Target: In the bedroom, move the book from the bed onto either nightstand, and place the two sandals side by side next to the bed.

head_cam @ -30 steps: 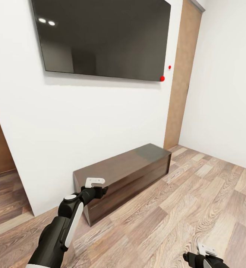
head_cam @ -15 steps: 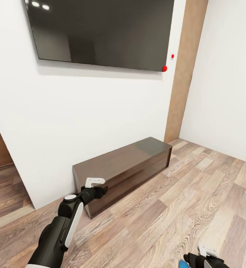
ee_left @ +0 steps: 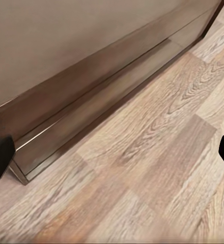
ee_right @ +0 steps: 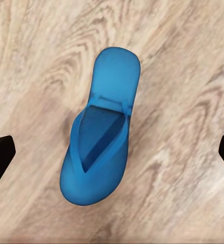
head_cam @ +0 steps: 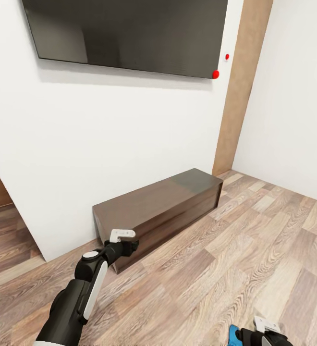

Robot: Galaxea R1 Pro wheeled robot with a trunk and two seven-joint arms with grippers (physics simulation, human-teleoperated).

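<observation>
Across the upper part of the head view hangs one flat black television point(head_cam: 125, 36) on a white wall point(head_cam: 105, 144), with two small red dots point(head_cam: 215, 74) at its lower right corner. Below it, mid-frame, stands one long, low bench point(head_cam: 158, 211) of dark brown glossy wood, box-shaped, its top bare. The floor point(head_cam: 235, 250) is brown wood plank with marked grain. One light-wood door panel point(head_cam: 240, 86) runs up the upper right. At lower left the left claw point(head_cam: 129, 242) is held out in front of the bench's near end; how far it is open cannot be told here. At the bottom right edge the right claw point(head_cam: 247, 331) shows in part, with a sliver of one blue sandal point(head_cam: 233, 334) just beside it on the floor.

In the left wrist view, the bench's point(ee_left: 91, 107) glossy front crosses the upper half, planks below. Two dark fingertips point(ee_left: 0, 157) sit at opposite edges of the frame, wide apart, with nothing between them.

In the right wrist view, one bright blue sandal point(ee_right: 103, 137), smooth, flat and rounded with an open strap, lies at centre on the planks point(ee_right: 35, 56). The right claw's fingertips point(ee_right: 0, 152) stand wide apart at either edge, clear of the sandal, gripping nothing.
</observation>
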